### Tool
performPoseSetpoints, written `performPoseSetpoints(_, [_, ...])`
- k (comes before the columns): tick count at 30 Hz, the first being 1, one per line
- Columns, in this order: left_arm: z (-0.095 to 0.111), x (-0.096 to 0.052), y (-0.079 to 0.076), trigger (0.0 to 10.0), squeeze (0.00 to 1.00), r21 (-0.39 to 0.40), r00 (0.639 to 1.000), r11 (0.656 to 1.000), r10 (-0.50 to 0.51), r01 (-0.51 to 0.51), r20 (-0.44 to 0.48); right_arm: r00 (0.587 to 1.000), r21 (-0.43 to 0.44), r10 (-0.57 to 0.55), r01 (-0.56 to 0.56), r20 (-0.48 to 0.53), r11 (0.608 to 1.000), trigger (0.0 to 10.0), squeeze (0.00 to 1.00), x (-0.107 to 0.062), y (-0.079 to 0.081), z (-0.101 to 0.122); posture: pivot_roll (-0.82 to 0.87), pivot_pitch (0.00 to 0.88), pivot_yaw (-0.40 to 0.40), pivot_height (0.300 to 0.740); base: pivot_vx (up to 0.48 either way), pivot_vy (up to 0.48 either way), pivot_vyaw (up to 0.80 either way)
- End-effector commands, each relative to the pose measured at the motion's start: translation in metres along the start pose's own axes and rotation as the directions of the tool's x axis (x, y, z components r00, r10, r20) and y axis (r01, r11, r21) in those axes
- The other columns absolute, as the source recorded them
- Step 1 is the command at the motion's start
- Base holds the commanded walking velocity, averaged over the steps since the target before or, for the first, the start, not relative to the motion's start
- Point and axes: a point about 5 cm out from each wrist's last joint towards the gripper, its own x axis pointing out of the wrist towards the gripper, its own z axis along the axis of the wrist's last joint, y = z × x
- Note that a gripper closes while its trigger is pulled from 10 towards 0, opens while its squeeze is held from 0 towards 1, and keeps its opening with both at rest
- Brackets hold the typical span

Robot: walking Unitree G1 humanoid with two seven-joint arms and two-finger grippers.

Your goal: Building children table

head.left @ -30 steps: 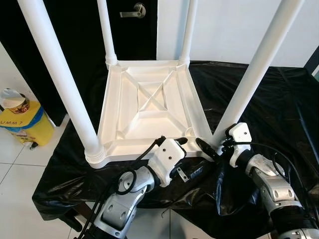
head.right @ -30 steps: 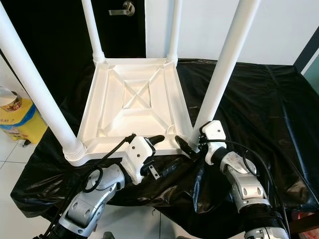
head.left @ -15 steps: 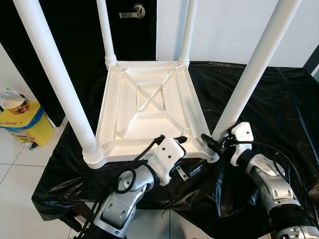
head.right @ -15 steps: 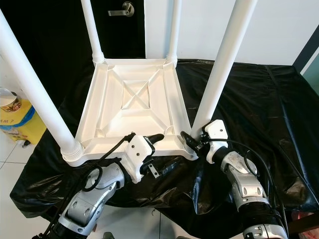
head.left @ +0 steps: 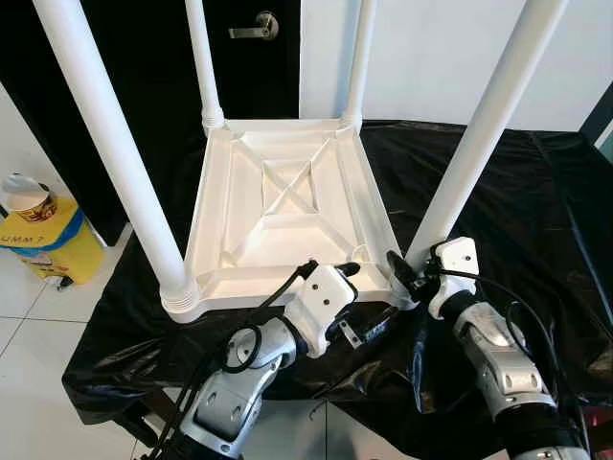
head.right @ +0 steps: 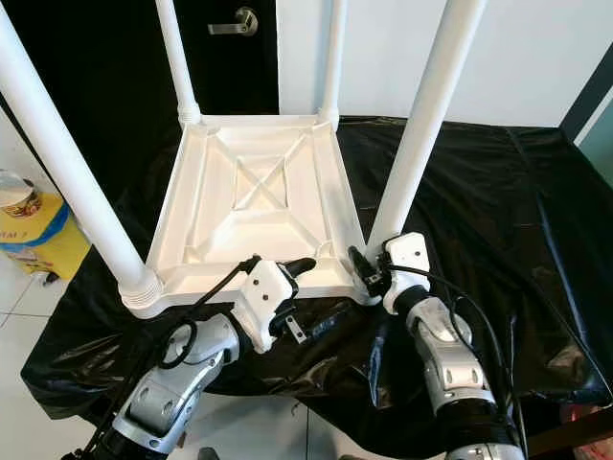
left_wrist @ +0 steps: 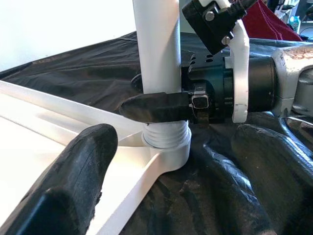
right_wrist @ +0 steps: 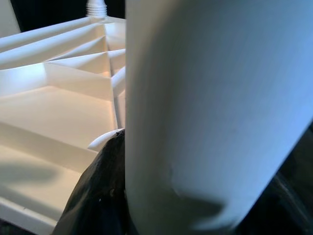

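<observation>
A white children's table [head.left: 278, 206] lies upside down on a black plastic sheet [head.left: 536, 192], its four white legs pointing up. My right gripper [head.left: 407, 278] is at the foot of the near right leg [head.left: 479, 144], shut on it just above the threaded socket [left_wrist: 165, 139]. One of its fingers [left_wrist: 156, 107] crosses in front of the leg. My left gripper [head.left: 369, 295] is open at the table's near edge. One finger [left_wrist: 73, 176] is over the rim, the other is outside it above the sheet.
A yellow container [head.left: 43, 244] with a cup on top stands on the white tile floor at the left. A black door with a metal handle [head.left: 254, 24] is behind the table. The sheet extends to the right.
My right gripper has turned and shifted slightly at the foot of the near right leg. The left arm has barely moved.
</observation>
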Motion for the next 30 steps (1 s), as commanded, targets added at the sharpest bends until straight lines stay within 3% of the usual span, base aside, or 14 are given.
performPoseSetpoints(1, [-0.003, -0.001, 0.0, 10.0, 0.0, -0.006, 1.0, 1.0, 0.016, -0.016, -0.019, 0.993, -0.009, -0.089, 0.089, -0.083, 0.996, 10.0, 0.0, -0.004, 0.0, -0.014, 0.01, 0.023, -0.057, 0.74, 0.0, 0.0, 0.0])
performPoseSetpoints(8, [-0.002, 0.001, 0.0, 10.0, 0.0, -0.018, 1.0, 0.999, 0.03, -0.03, -0.003, 0.971, -0.007, -0.219, 0.219, -0.1, 0.976, 10.0, 0.0, -0.005, 0.015, -0.015, 0.01, 0.025, -0.067, 0.74, 0.0, 0.0, 0.0])
performPoseSetpoints(13, [-0.001, 0.001, 0.0, 10.0, 0.0, -0.021, 1.0, 0.999, 0.03, -0.031, -0.001, 0.963, 0.001, -0.246, 0.248, -0.109, 0.969, 10.0, 0.0, -0.005, 0.019, -0.015, 0.01, 0.026, -0.07, 0.74, 0.0, 0.0, 0.0])
performPoseSetpoints(15, [-0.003, 0.001, -0.002, 10.0, 0.0, -0.027, 1.0, 0.999, 0.031, -0.031, -0.003, 0.954, 0.047, -0.274, 0.281, -0.124, 0.959, 10.0, 0.0, -0.006, 0.029, -0.015, 0.01, 0.026, -0.07, 0.74, 0.0, 0.0, 0.0])
performPoseSetpoints(18, [-0.004, 0.001, -0.002, 10.0, 0.0, -0.028, 1.0, 0.999, 0.03, -0.03, -0.005, 0.955, 0.064, -0.272, 0.281, -0.121, 0.958, 10.0, 0.0, -0.006, 0.036, -0.013, 0.0, 0.028, -0.069, 0.74, 0.0, 0.0, 0.0])
performPoseSetpoints(28, [-0.005, 0.002, -0.003, 10.0, 0.0, -0.026, 1.0, 0.999, 0.023, -0.023, -0.006, 0.956, 0.055, -0.274, 0.281, -0.107, 0.958, 10.0, 0.0, -0.007, 0.036, -0.007, 0.0, 0.023, -0.067, 0.74, 0.0, 0.0, 0.0])
performPoseSetpoints(29, [-0.005, 0.002, -0.003, 10.0, 0.0, -0.026, 1.0, 0.999, 0.022, -0.022, -0.007, 0.957, 0.053, -0.272, 0.279, -0.103, 0.959, 10.0, 0.85, -0.007, 0.036, -0.007, 0.0, 0.02, -0.066, 0.74, 0.0, 0.0, 0.0])
performPoseSetpoints(30, [-0.005, 0.002, -0.003, 10.0, 0.0, -0.026, 1.0, 0.999, 0.021, -0.021, -0.008, 0.957, 0.05, -0.271, 0.277, -0.101, 0.959, 10.0, 0.85, -0.007, 0.036, -0.006, 0.0, 0.02, -0.066, 0.74, 0.0, 0.0, 0.0])
